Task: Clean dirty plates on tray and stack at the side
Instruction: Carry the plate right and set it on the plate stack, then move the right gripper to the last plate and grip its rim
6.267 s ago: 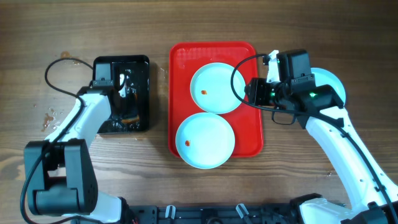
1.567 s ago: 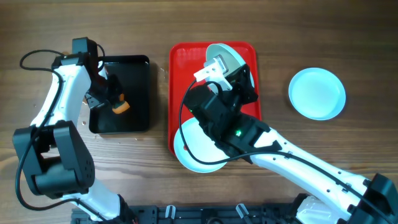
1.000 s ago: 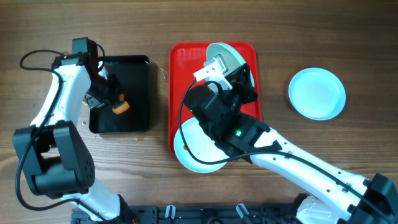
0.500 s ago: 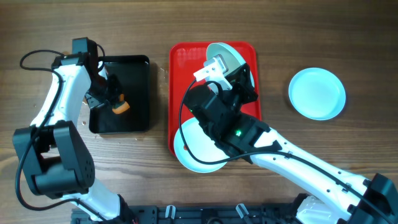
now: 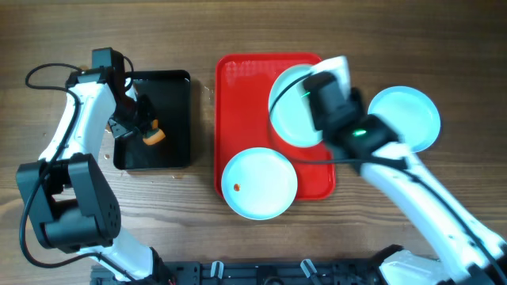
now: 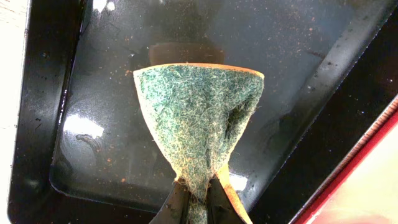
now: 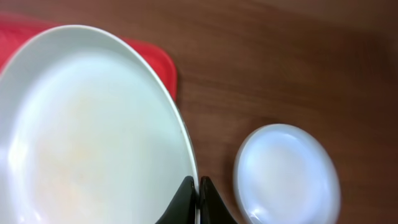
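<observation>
The right gripper (image 7: 193,194) pinches the rim of a pale plate (image 5: 291,115) over the red tray (image 5: 238,95)'s far right part. A stained plate (image 5: 260,184) overhangs the tray's near edge; a third plate (image 5: 408,119) lies on the table (image 5: 396,39). The left gripper (image 6: 194,199) clamps a sponge (image 6: 199,118) over the black tray (image 5: 170,103).

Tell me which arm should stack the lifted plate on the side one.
Right: the right tool grips the lifted plate, close to the side plate; the left tool holds the sponge over the black tray.
</observation>
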Motion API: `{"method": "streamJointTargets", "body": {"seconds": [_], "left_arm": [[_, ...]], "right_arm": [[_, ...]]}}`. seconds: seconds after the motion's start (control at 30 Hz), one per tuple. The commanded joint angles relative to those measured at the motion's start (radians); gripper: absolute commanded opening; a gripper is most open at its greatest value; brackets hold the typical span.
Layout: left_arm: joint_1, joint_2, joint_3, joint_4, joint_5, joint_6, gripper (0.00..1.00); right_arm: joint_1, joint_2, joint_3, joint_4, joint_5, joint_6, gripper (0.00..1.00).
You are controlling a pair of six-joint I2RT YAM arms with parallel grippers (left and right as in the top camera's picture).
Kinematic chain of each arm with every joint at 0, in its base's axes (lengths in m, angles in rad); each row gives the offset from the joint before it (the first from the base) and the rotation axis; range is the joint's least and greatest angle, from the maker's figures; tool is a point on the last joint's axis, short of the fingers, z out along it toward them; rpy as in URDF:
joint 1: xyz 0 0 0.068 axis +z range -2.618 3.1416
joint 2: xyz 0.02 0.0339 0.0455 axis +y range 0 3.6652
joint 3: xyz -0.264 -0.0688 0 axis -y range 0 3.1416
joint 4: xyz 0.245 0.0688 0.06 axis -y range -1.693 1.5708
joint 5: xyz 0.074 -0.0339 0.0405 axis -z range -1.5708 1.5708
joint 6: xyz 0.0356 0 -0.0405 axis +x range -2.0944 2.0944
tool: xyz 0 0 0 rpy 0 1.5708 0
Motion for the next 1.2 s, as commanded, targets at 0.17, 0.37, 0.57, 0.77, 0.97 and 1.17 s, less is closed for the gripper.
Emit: {"method": "streamJointTargets", "body": {"seconds": [0.17, 0.37, 0.57, 0.77, 0.97, 1.17], "left_arm": [[0.001, -0.006, -0.003, -0.005, 0.02, 0.015, 0.04], [0.001, -0.006, -0.003, -0.005, 0.02, 0.014, 0.04], [0.001, -0.006, -0.003, -0.005, 0.02, 0.014, 0.04], [0.001, -0.006, -0.003, -0.005, 0.02, 0.015, 0.04], [0.001, -0.008, -0.003, -0.017, 0.02, 0.032, 0.04], [-0.002, -0.008, -0.053, 0.058, -0.048, 0.058, 0.04]], "right_arm": [[-0.765, -0.071, 0.035, -0.098, -0.714, 0.231, 0.04], [-1.011, 0.122, 0.032, -0.101, -0.744, 0.258, 0.04], [-1.025, 0.297, 0.032, -0.088, -0.606, 0.27, 0.04], [-1.01, 0.269, 0.033, -0.081, -0.764, 0.182, 0.52], [-0.778, 0.101, 0.033, -0.189, -0.934, 0.004, 0.56], [-0.385, 0.059, 0.028, -0.375, -0.901, -0.039, 0.57]]}}
